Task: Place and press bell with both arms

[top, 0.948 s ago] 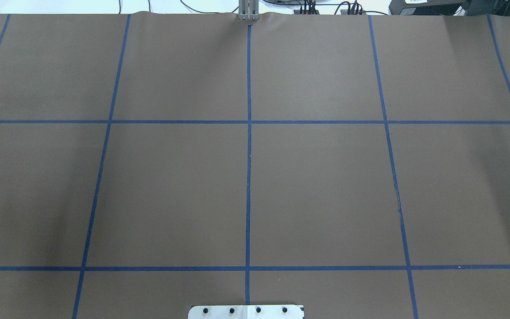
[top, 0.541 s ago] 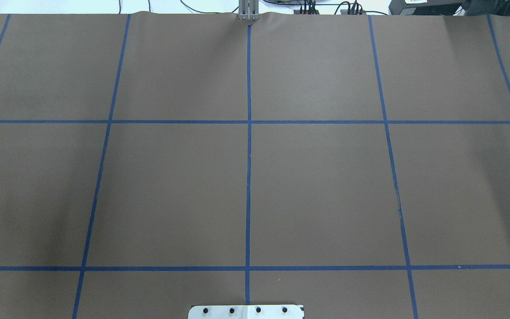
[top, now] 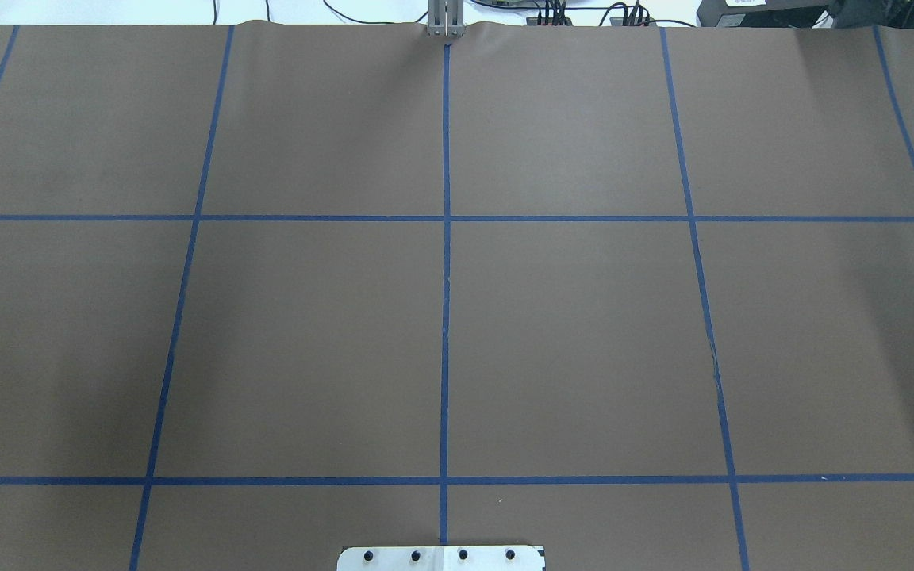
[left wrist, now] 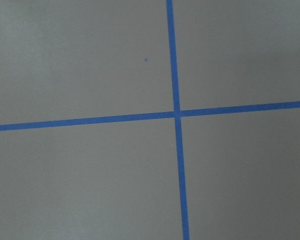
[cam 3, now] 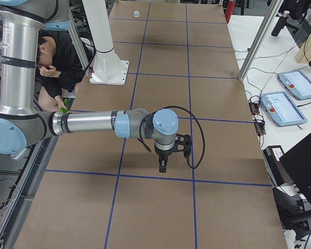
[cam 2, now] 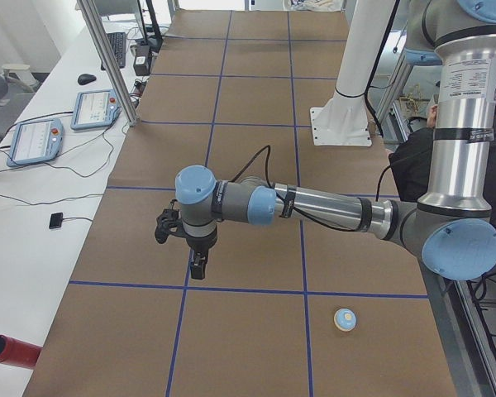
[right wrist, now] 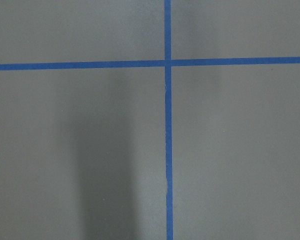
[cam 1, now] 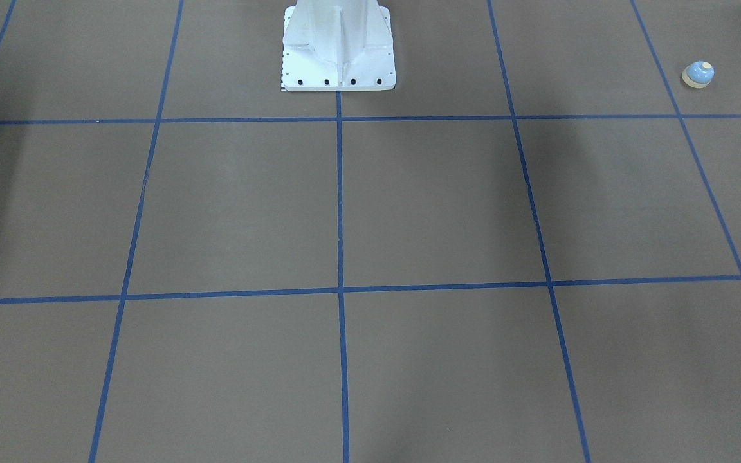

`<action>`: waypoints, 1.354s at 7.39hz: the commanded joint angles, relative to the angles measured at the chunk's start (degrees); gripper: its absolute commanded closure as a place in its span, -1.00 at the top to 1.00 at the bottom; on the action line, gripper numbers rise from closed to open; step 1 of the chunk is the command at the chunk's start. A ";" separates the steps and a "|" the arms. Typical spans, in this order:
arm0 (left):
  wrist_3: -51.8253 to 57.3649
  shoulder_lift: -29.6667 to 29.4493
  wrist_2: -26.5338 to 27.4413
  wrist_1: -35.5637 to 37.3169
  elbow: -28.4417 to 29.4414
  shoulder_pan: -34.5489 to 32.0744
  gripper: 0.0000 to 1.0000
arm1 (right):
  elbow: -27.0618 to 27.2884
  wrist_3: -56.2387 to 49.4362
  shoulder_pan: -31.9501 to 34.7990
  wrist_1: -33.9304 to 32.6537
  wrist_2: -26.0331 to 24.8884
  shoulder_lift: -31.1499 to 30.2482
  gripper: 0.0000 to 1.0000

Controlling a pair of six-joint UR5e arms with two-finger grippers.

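The bell [cam 1: 697,74] is a small light-blue dome with a cream button and rim. It stands alone on the brown mat near the robot's side, far to my left; it also shows in the exterior left view [cam 2: 344,318] and, tiny, in the exterior right view [cam 3: 136,14]. My left gripper [cam 2: 198,271] hangs above the mat, pointing down, well away from the bell. My right gripper [cam 3: 162,168] hangs above the mat at the opposite end. Both show only in the side views, so I cannot tell whether they are open or shut. The wrist views show only mat and blue tape.
The white bolted pedestal [cam 1: 338,51] stands mid-table at the robot's edge. A person [cam 3: 57,62] sits beside it. A red cylinder [cam 2: 8,351] lies at the mat's left end. Teach pendants [cam 3: 282,106] and cables lie on the white side table.
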 commanded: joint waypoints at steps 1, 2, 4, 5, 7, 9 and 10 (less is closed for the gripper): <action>-0.15 0.17 3.56 4.81 -9.21 1.66 1.00 | 0.02 0.00 0.00 0.17 0.06 -0.25 1.00; -0.49 0.26 6.72 7.61 -13.25 3.85 1.00 | 0.02 0.00 0.00 0.17 0.15 -0.42 1.00; -10.99 0.61 13.58 8.95 -21.17 10.43 1.00 | 0.36 0.09 0.00 0.26 0.59 -0.42 1.00; -16.00 0.61 14.74 10.52 -22.94 13.24 1.00 | 0.37 0.09 0.00 0.26 0.59 -0.51 1.00; -32.84 0.61 20.62 14.29 -28.03 23.51 1.00 | 0.37 0.09 0.00 0.26 0.59 -0.43 1.00; -52.01 0.44 24.23 20.44 -31.73 31.69 1.00 | 0.28 0.00 0.00 0.26 0.59 -0.16 1.00; -60.09 0.44 27.64 24.47 -32.53 35.82 1.00 | 0.37 0.09 0.00 0.26 0.59 -0.07 1.00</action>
